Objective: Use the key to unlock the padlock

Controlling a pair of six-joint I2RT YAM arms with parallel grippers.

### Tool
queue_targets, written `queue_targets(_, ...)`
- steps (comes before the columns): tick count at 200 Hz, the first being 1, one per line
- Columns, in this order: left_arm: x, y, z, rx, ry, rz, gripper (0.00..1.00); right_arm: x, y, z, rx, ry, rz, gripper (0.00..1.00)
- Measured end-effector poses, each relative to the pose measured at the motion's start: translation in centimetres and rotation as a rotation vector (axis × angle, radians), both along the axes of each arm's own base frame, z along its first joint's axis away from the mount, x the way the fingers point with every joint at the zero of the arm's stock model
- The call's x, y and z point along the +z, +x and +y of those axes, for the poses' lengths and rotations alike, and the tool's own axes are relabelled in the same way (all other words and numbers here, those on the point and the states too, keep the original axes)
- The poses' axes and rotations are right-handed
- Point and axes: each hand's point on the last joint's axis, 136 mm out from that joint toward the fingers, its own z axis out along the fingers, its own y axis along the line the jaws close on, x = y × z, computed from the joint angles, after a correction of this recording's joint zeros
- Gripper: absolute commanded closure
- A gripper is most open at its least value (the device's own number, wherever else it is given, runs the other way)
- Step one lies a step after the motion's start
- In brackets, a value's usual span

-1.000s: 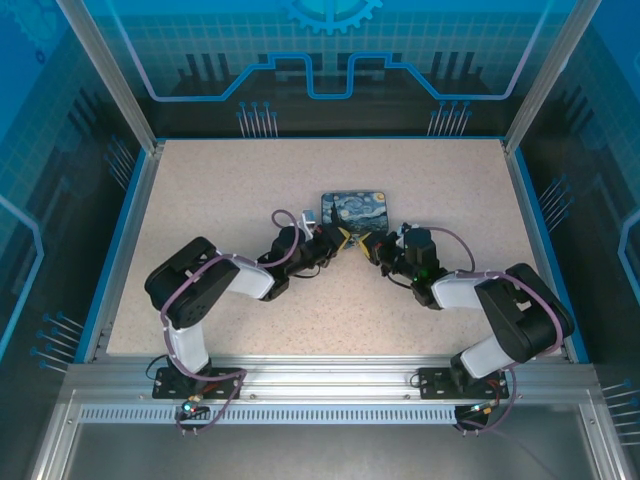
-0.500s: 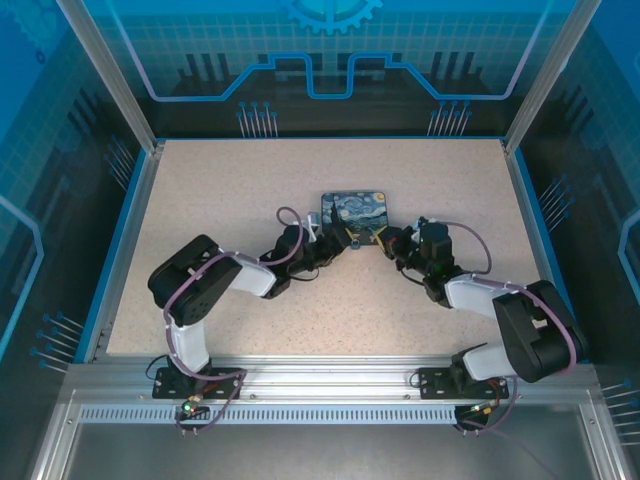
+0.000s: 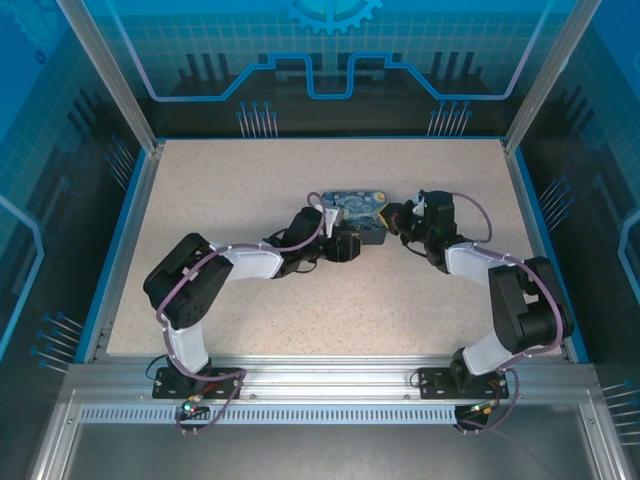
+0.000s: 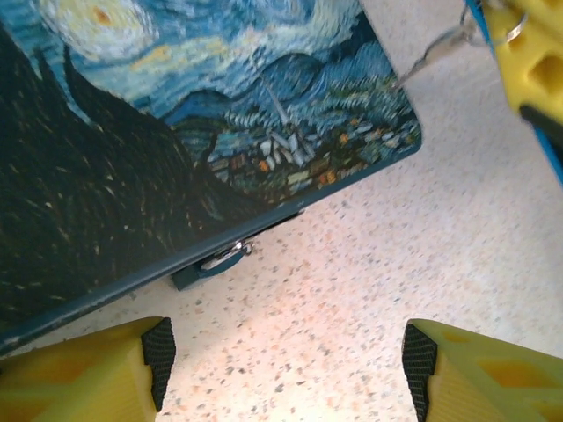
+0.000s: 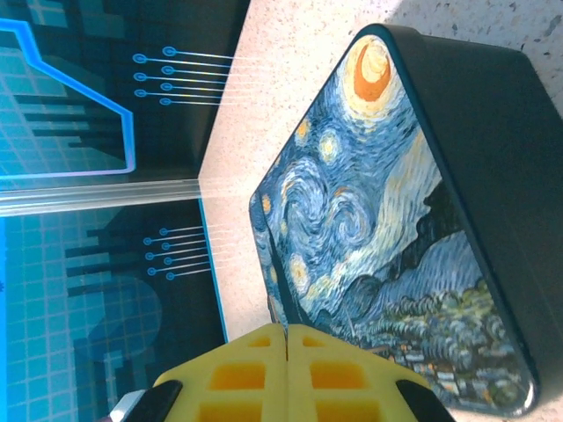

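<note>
A speckled beige desk (image 3: 220, 190) with blue edging carries a dark-blue Starry Night box (image 3: 355, 206), lying flat near its middle.

The left gripper (image 3: 352, 246) has moved lower and its fingers (image 4: 97, 374), pinched together a second ago, have sprung wide apart, so that the box's (image 4: 132, 158) near edge and the padlock (image 4: 225, 257) now lie just ahead of them. The right gripper (image 3: 394, 216) has drawn away from the left one, out past the box's corner, with the key (image 4: 431, 54) at its tips; the two grippers no longer meet
</note>
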Motion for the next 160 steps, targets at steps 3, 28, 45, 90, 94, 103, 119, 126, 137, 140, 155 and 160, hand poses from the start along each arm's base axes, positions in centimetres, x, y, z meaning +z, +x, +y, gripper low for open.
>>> queue_targets(3, -0.2, 0.0, 0.0, -0.007, 0.010, -0.002, 0.29, 0.0, 0.1, 0.1, 0.003, -0.002, 0.002, 1.00)
queue_targets(28, -1.8, -0.2, -0.5, -0.046, 0.057, -0.006, 0.29, -0.1, 1.2, 0.5, 0.031, -0.017, 0.010, 1.00)
queue_targets(45, -2.9, -0.4, -0.8, -0.064, 0.083, -0.007, 0.29, 0.0, 1.8, 0.8, 0.045, -0.029, 0.008, 1.00)
queue_targets(90, -4.2, 0.1, -1.4, -0.066, 0.138, -0.072, 0.28, -1.4, 2.5, 1.2, 0.073, -0.045, 0.041, 1.00)
queue_targets(94, -4.1, 0.2, -1.5, -0.065, 0.142, -0.083, 0.28, -1.5, 2.5, 1.2, 0.075, -0.048, 0.043, 1.00)
queue_targets(103, -4.3, 0.5, -1.5, -0.051, 0.155, -0.106, 0.27, -1.7, 2.4, 1.2, 0.076, -0.050, 0.048, 1.00)
queue_targets(119, -4.4, 1.0, -1.6, -0.032, 0.165, -0.139, 0.27, -2.2, 2.4, 1.2, 0.081, -0.055, 0.057, 1.00)
queue_targets(126, -4.4, 1.3, -1.7, -0.025, 0.168, -0.155, 0.27, -2.4, 2.3, 1.2, 0.083, -0.058, 0.061, 1.00)
queue_targets(137, -4.4, 1.7, -1.8, -0.015, 0.172, -0.177, 0.27, -2.8, 2.2, 1.2, 0.087, -0.061, 0.071, 1.00)
queue_targets(140, -4.4, 1.9, -1.9, -0.012, 0.173, -0.182, 0.27, -2.9, 2.2, 1.2, 0.088, -0.061, 0.074, 1.00)
queue_targets(155, -4.4, 2.5, -2.1, 0.001, 0.172, -0.202, 0.26, -3.4, 2.2, 1.2, 0.089, -0.065, 0.085, 1.00)
queue_targets(160, -4.3, 2.6, -2.2, 0.002, 0.172, -0.207, 0.26, -3.6, 2.2, 1.2, 0.089, -0.066, 0.090, 1.00)
